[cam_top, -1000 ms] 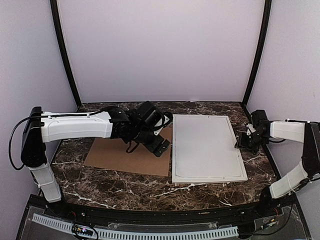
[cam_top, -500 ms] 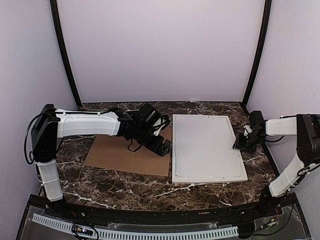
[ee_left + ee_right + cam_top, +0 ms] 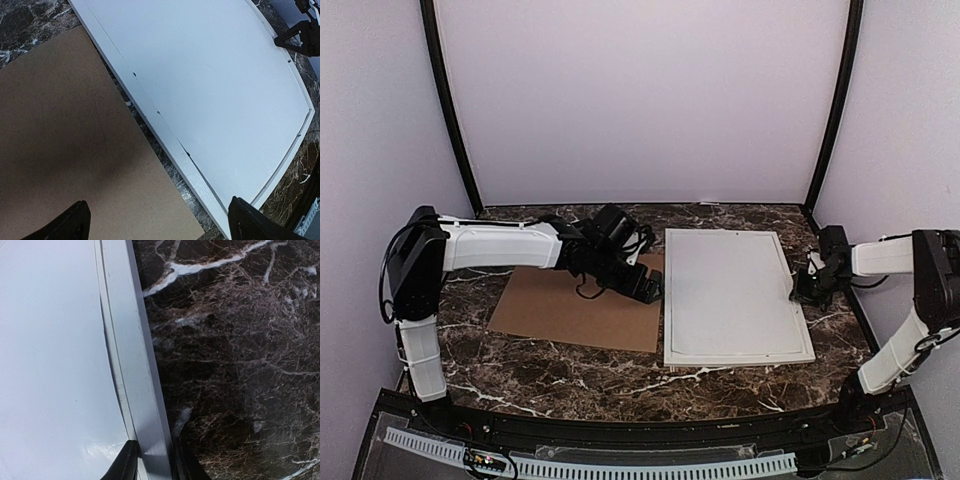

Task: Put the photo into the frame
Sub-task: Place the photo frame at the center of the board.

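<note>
pinching the frame (image 3: 132, 355) border, right tool (image 3: 154, 464); left tool (image 3: 159, 225) spread wide.

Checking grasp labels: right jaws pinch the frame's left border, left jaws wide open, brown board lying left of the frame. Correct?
No: the right jaws pinch the frame's right border, not its left; the top view shows it. The left jaws are wide open and the brown board lies left of the frame, as stated.

No legible text or markings anywhere

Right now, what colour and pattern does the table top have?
The table is dark brown marble with white veins, clearest in the right wrist view.
</note>
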Action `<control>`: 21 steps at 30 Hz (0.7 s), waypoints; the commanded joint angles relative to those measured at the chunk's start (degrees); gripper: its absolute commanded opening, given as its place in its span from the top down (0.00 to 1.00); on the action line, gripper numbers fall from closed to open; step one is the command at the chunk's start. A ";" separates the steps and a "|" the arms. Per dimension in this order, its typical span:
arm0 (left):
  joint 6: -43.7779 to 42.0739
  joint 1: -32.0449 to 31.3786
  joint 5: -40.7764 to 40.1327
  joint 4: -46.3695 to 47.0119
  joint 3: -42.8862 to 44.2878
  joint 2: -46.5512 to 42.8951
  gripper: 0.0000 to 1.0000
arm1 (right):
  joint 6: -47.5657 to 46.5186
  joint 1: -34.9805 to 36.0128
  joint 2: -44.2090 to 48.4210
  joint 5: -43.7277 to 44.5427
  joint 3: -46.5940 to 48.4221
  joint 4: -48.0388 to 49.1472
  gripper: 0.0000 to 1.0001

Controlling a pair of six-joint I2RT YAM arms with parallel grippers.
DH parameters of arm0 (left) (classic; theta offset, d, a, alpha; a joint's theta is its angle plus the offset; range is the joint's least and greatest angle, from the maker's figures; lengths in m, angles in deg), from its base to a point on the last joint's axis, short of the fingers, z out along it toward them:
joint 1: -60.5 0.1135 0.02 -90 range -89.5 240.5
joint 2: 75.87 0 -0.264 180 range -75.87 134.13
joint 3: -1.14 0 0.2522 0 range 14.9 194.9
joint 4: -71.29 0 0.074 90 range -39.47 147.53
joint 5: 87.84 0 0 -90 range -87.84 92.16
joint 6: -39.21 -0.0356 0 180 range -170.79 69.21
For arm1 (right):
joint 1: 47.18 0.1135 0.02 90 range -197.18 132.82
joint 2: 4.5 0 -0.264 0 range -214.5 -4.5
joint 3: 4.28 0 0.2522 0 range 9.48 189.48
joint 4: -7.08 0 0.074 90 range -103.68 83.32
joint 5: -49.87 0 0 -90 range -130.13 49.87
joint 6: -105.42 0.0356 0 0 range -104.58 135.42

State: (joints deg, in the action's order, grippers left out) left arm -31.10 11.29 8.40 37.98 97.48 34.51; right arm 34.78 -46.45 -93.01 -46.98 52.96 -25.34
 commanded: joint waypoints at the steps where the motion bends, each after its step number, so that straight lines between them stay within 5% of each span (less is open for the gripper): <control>1: 2.01 0.54 1.22 1.78 1.87 0.90 0.01 | 0.37 -0.20 1.50 0.31 -1.93 2.69 0.75; 21: 6.39 3.25 -0.93 4.98 -3.30 6.05 0.02 | 1.42 6.85 3.22 1.49 -4.94 4.87 0.94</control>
State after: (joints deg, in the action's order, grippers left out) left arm -26.54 13.48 8.01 42.57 96.35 41.44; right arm 35.61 -41.99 -90.04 -44.31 48.65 -20.42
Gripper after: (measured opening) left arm 0.981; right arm 0.145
